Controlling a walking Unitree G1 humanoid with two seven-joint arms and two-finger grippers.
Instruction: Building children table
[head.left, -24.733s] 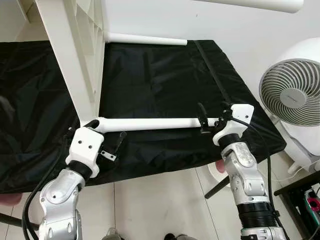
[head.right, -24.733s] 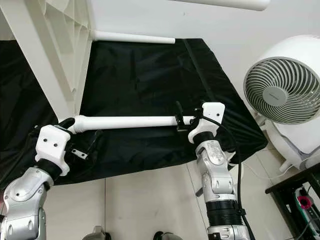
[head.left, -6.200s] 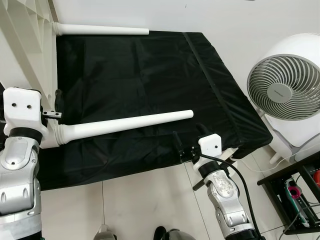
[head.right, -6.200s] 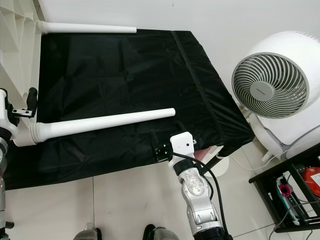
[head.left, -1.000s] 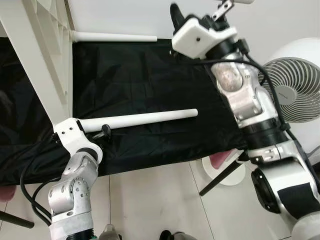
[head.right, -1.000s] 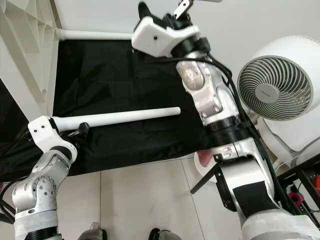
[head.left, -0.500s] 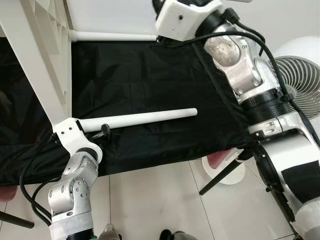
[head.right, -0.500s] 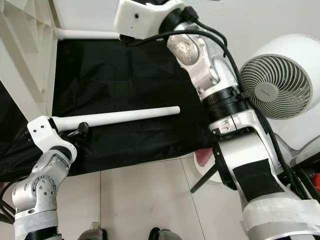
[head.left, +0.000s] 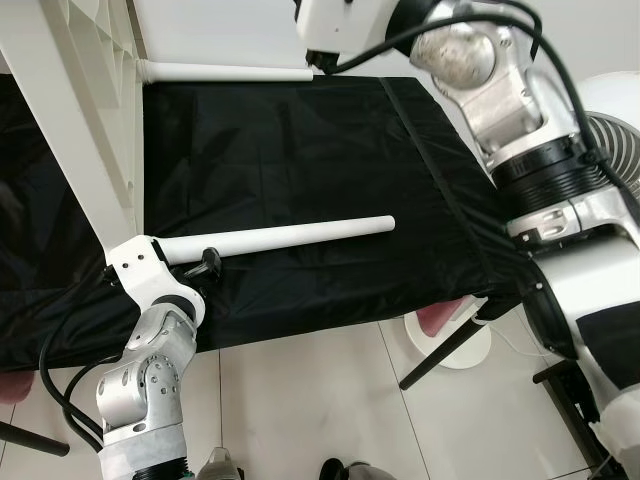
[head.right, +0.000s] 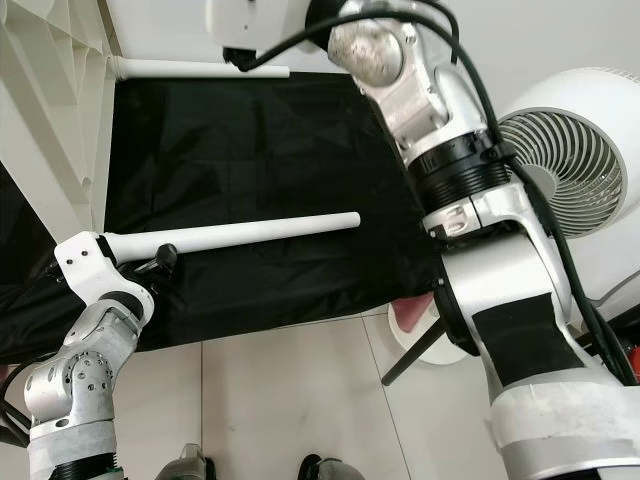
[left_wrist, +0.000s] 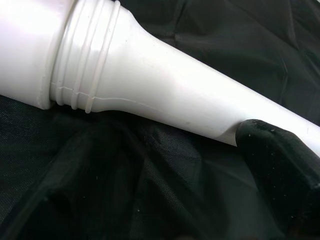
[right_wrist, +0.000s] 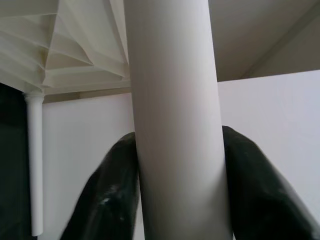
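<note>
From the left eye, a white table leg (head.left: 290, 236) lies across the black cloth (head.left: 300, 150), its thick end at the left gripper (head.left: 195, 265); the white tabletop (head.left: 90, 130) stands on edge at the left, cut off by the frame. A second leg (head.left: 225, 72) lies at the cloth's far edge. A fan (head.right: 570, 160) stands to the right.

In the left wrist view, one black finger (left_wrist: 280, 170) touches the leg's (left_wrist: 150, 80) underside; whether the fingers grip it I cannot tell.

In the right wrist view, the right gripper's (right_wrist: 175, 195) fingers are clenched on another white leg (right_wrist: 175, 100), its ends out of frame.
</note>
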